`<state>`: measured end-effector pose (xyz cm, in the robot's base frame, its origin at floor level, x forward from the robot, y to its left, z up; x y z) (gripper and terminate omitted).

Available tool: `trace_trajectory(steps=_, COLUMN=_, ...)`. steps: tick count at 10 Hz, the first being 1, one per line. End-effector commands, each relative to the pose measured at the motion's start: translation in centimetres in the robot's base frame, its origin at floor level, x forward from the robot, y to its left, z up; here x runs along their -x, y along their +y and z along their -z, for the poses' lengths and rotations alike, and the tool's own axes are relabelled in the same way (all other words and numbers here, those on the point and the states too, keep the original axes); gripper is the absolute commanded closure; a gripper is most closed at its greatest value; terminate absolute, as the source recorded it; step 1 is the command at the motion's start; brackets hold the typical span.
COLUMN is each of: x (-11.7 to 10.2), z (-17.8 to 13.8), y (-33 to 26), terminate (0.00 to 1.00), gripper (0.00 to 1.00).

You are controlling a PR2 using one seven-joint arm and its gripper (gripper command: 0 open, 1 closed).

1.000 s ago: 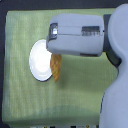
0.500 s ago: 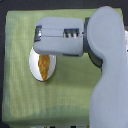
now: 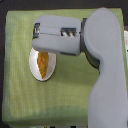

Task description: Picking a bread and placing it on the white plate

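The long, twisted golden-brown bread [image 3: 43, 63] lies on the plain round white plate [image 3: 34, 68], under the grey gripper [image 3: 40, 49] whose jaws are hidden, so I cannot tell whether they grip it.

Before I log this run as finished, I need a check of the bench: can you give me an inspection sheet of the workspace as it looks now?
Surface: a green cloth covers the table; no wrinkles or spills seen.
Job's things: the bread lies on the white plate, lengthwise, its upper end hidden under the arm.
Clutter: nothing seen.
End effector: the end effector sits above the plate's upper edge; its fingers are hidden by the arm housing, so open or shut cannot be told, nor whether it touches the bread.
Cables: nothing seen.
Surroundings: the grey arm crosses the exterior view's right; a pale strip shows beyond the cloth on the right edge, too blurred to identify.
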<state>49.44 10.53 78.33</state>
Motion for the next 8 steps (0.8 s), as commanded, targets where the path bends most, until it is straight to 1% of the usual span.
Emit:
trace_trajectory(steps=1, x=-0.06, z=-0.15, y=0.35, terminate=0.00, gripper=0.00)
trace_trajectory(steps=4, x=0.22, z=-0.12, y=0.67, terminate=0.00, gripper=0.00)
trace_trajectory(steps=8, x=0.07, z=-0.52, y=0.55, terminate=0.00, gripper=0.00)
